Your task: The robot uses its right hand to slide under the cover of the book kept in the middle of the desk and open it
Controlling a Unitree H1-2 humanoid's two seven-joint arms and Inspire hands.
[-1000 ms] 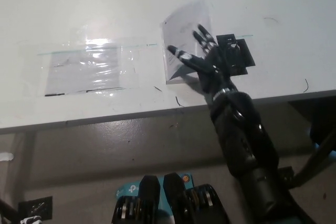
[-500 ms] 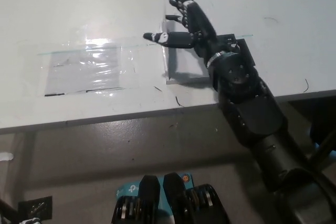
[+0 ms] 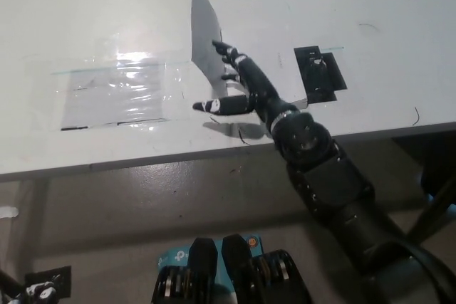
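Centre frame, the book's cover (image 3: 204, 33) stands nearly upright, leaning on my right hand (image 3: 239, 89), fingers spread wide, holding nothing. It lies upper left of my fingertips, so pushing that way should flip it.

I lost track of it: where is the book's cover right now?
In the head view the book's cover stands lifted near the middle of the white desk, propped against the black right hand, just right of the shiny plastic sheet.
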